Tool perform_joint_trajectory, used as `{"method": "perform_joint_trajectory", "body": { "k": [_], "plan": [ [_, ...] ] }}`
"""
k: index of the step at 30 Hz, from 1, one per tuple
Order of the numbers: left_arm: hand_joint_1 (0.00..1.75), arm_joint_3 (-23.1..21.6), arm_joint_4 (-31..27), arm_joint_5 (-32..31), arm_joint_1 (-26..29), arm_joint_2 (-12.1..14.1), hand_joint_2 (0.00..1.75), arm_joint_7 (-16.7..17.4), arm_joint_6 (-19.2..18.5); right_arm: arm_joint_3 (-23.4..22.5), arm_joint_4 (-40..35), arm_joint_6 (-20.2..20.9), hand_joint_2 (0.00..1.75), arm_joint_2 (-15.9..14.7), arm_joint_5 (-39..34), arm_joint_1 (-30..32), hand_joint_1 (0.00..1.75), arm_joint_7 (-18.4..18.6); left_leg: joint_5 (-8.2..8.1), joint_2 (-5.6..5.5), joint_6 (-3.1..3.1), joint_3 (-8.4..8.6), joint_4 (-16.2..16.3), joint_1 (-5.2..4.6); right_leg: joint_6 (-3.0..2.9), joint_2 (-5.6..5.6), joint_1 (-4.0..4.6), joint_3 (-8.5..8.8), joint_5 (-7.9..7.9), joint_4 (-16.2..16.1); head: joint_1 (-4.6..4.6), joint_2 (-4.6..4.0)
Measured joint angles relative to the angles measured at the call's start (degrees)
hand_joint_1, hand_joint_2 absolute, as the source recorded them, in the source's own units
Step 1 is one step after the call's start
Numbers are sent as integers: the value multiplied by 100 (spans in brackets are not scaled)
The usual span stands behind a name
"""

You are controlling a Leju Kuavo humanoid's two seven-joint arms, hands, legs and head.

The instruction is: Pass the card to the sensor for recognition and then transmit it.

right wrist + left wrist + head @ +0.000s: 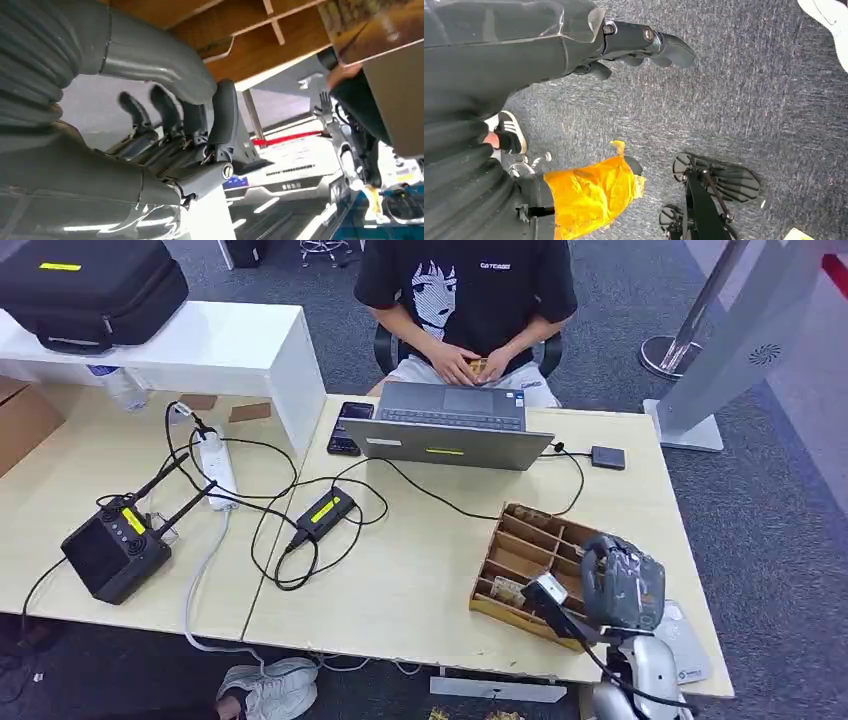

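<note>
Right hand [622, 585] hovers over the wooden card tray [520, 550] at the table's near right, thumb and index fingertips together, holding nothing. Cards [508, 589] sit in the tray. Left hand [644, 47] hangs above carpet, fingers loosely curled, empty.

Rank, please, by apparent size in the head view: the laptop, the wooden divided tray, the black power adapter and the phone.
1. laptop
2. wooden divided tray; nearer the camera and partly hidden by the right hand, so its margin is unsure
3. and 4. black power adapter and phone: look alike.
</note>
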Motion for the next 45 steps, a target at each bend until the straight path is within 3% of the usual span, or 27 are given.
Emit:
{"method": "perform_joint_trajectory", "body": {
  "k": [10,11,12,13,18,23,27,37,45],
  "plan": [
    [0,-35,0,-35,1,6,175,0,-33,-160,885,11,175,0,-133,-354,175,-44,1,1,1,26,1,-1,3,1,0,17,1,-2,2,0],
    [0,-37,0,-35,0,7,175,0,-33,-166,929,2,175,0,-131,-381,166,-50,1,1,1,30,1,-1,3,2,0,20,2,-2,2,0],
    [0,-37,0,-35,-1,7,175,0,-33,-170,964,-15,175,0,-133,-400,26,-66,0,1,0,33,2,-1,2,2,0,23,1,-2,0,0],
    [0,-37,0,-35,-2,7,175,0,-33,-181,983,-68,175,0,-131,-408,0,-96,0,0,0,36,1,-1,2,2,0,27,1,-2,0,0],
    [0,-37,0,-15,0,7,175,4,-31,-307,822,-404,175,26,-64,-287,0,-399,0,-3,0,34,1,-1,2,0,0,38,0,-2,2,0],
    [0,-37,0,2,3,7,175,7,-20,-856,105,-420,175,373,92,71,0,-1249,-1,-1,0,24,0,-1,0,1,1,26,-2,0,0,0],
    [0,-35,0,9,4,4,175,7,-17,-1121,-338,-420,175,623,79,216,0,-1532,-1,-3,0,23,-1,0,-2,0,1,25,-5,0,0,0],
    [0,-35,0,35,2,2,175,4,-15,-1272,-820,-418,175,896,-129,368,0,-1779,-2,-1,0,19,-1,-2,-1,0,0,24,-5,0,0,0],
    [0,-35,0,48,3,2,175,4,-13,-762,-789,-371,175,887,-262,300,0,-1287,-2,0,-1,16,-2,0,-2,2,1,23,-5,2,0,0]
  ]
}}
